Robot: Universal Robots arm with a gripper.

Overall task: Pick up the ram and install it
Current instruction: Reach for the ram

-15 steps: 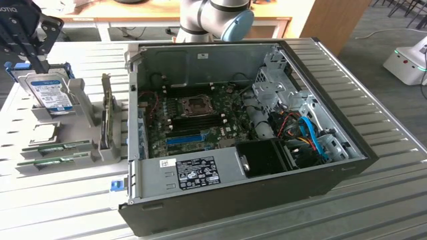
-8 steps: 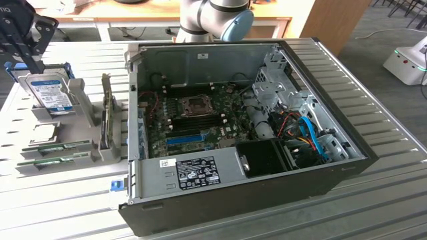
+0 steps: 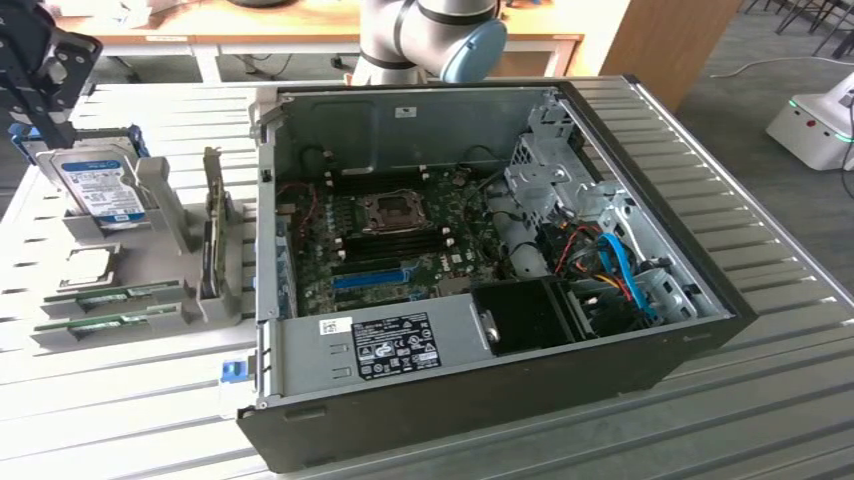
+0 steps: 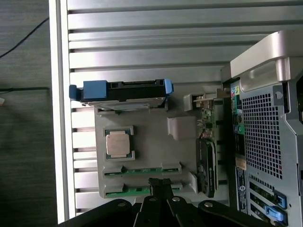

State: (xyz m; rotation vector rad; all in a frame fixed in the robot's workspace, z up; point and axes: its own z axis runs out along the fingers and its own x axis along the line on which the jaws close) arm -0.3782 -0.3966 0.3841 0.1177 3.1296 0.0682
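On grey holder (image 4: pixel 151 149), thin green ram (image 4: pixel 125 191)

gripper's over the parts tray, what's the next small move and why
Probably open the jaws. The gripper hangs shut above the tray with nothing between its fingers, while one ram stick and the other stick lie in their slots there. Shut fingers likely could not straddle a stick on the way down.
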